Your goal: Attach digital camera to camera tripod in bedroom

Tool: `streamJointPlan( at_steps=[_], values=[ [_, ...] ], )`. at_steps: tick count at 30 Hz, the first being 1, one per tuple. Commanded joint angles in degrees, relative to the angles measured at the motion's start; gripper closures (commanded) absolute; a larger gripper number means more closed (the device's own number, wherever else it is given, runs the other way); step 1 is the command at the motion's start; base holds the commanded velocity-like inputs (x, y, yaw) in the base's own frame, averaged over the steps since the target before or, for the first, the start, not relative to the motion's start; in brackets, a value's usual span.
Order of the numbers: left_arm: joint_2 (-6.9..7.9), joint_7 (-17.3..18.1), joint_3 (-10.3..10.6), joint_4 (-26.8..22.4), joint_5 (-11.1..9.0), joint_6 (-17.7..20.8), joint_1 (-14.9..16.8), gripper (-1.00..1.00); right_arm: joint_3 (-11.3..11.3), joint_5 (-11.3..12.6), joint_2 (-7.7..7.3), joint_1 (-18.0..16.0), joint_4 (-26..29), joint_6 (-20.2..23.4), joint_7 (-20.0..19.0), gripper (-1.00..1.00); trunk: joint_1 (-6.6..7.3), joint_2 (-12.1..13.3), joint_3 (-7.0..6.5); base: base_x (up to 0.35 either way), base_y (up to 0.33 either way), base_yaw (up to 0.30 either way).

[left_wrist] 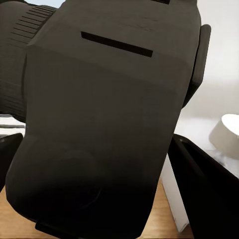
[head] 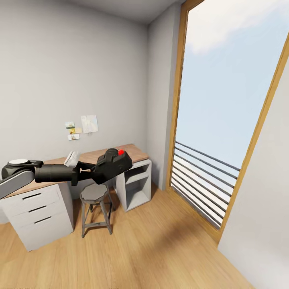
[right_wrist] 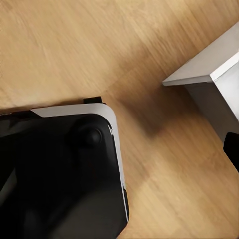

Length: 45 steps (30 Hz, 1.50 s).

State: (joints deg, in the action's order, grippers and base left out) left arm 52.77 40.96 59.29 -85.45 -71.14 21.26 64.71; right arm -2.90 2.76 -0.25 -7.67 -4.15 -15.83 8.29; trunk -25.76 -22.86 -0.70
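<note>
1. Left claw [head: 95,170] is pinching the black camera [head: 112,164], which sits between its two fingers [left_wrist: 199,184] and is lifted in the air, probably so that it can be carried to the stand.
2. Beyond and below the claw are a wooden desk [head: 132,151], a white drawer unit [head: 38,214] and a small stool [head: 94,194]; nothing touches the camera except the claw.
3. Red button [head: 121,152] faces up, so the camera is held nearly upright.
4. Right claw: I cannot tell its state; its wrist view shows wood floor [right_wrist: 74,45].
5. No tripod is visible, so I judge the robot must turn to find it.
</note>
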Motion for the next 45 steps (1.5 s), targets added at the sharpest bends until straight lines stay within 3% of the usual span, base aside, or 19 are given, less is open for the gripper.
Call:
streamJointPlan(
  at_steps=[1, 9, 23, 45],
  values=[
    [0.21, 0.0, 0.4, 0.0, -0.8, 0.4, 0.1, 1.00, -0.3, 0.3, -0.01, -0.1, -0.2, -0.5, -0.1, -1.00, -0.03, -0.1, 0.05, 0.000, 0.000, 0.151],
    [1.23, 0.1, 1.1, 0.1, -1.0, 0.3, 0.1, 1.00, -0.3, 0.2, -0.01, -0.1, -0.2, -0.5, -0.1, -1.00, -0.03, -0.1, 0.41, 0.000, 0.000, 0.143],
    [1.43, 0.4, 1.3, 0.0, -1.2, 0.4, 0.1, 1.00, -0.3, 0.3, -0.01, -0.1, -0.2, -0.6, -0.1, -1.00, -0.03, -0.1, 1.50, 0.000, 0.000, 0.129],
    [1.46, 0.2, 1.3, 0.0, -1.3, 0.6, 0.1, 1.00, -0.4, 0.3, -0.01, -0.1, -0.2, -0.5, 0.0, -1.00, -0.03, -0.1, 1.62, 0.000, 0.000, 0.270]
  ],
)
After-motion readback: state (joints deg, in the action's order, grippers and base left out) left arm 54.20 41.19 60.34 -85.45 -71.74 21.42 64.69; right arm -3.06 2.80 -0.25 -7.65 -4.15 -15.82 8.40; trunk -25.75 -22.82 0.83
